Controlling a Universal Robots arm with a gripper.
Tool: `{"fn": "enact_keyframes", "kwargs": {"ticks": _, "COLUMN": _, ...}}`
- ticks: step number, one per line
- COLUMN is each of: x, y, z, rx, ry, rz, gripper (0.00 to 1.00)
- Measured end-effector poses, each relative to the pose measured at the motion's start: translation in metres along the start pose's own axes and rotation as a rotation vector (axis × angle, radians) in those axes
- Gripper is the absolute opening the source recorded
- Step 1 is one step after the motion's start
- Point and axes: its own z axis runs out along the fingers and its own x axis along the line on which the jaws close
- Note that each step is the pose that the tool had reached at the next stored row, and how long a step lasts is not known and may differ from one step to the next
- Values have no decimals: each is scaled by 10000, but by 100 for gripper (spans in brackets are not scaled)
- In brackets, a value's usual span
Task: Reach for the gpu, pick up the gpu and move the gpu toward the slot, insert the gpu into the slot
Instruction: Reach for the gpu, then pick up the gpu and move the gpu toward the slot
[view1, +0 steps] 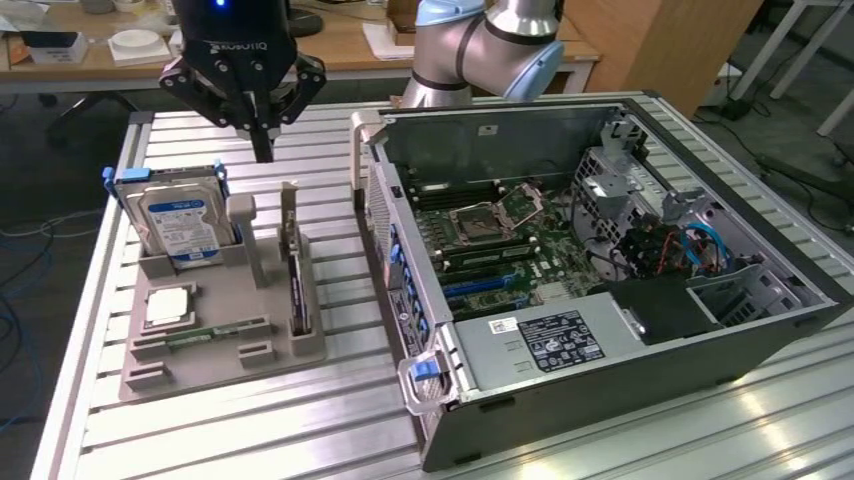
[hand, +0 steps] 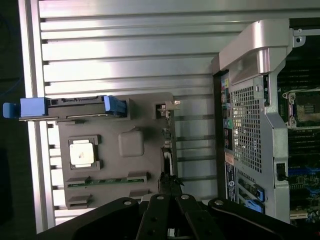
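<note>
The gpu (view1: 296, 275) stands on edge in a grey holder tray (view1: 214, 365), a thin dark card with a pale bracket strip rising at its far end. My gripper (view1: 263, 148) hangs shut with nothing in it, above and just to the exterior view's left of that bracket end, clear of the card. From the wrist the gpu (hand: 167, 150) shows edge-on as a narrow line, with my closed gripper (hand: 168, 186) over one end of it. The blue expansion slot (view1: 478, 287) lies on the motherboard inside the open computer case (view1: 441, 385).
On the tray also sit a blue-labelled hard drive (view1: 180, 225) held upright, a square processor (view1: 171, 305) and a narrow green memory stick (view1: 200, 335). The case wall (hand: 247, 115) rises beside the tray. Everything rests on a ribbed aluminium table (view1: 267, 430).
</note>
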Motion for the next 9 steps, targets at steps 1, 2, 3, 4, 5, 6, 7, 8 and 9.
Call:
{"fn": "enact_keyframes", "kwargs": {"ticks": 1, "x": 0, "y": 0, "z": 0, "rx": 0, "ry": 0, "rz": 1, "gripper": 10}}
{"fn": "enact_keyframes", "kwargs": {"ticks": 2, "x": 0, "y": 0, "z": 0, "rx": 1, "ry": 0, "rz": 0, "gripper": 10}}
{"fn": "enact_keyframes", "kwargs": {"ticks": 3, "x": 0, "y": 0, "z": 0, "rx": 0, "ry": 0, "rz": 0, "gripper": 10}}
{"fn": "enact_keyframes", "kwargs": {"ticks": 4, "x": 0, "y": 0, "z": 0, "rx": 0, "ry": 0, "rz": 0, "gripper": 10}}
{"fn": "enact_keyframes", "kwargs": {"ticks": 5, "x": 0, "y": 0, "z": 0, "rx": 0, "ry": 0, "rz": 0, "gripper": 10}}
{"fn": "enact_keyframes", "kwargs": {"ticks": 6, "x": 0, "y": 0, "z": 0, "rx": 1, "ry": 0, "rz": 0, "gripper": 10}}
{"fn": "enact_keyframes", "kwargs": {"ticks": 7, "x": 0, "y": 0, "z": 0, "rx": 1, "ry": 0, "rz": 0, "gripper": 10}}
{"fn": "enact_keyframes", "kwargs": {"ticks": 8, "x": 0, "y": 0, "z": 0, "rx": 0, "ry": 0, "rz": 1, "gripper": 10}}
{"fn": "enact_keyframes", "kwargs": {"ticks": 9, "x": 0, "y": 0, "z": 0, "rx": 1, "ry": 0, "rz": 0, "gripper": 10}}
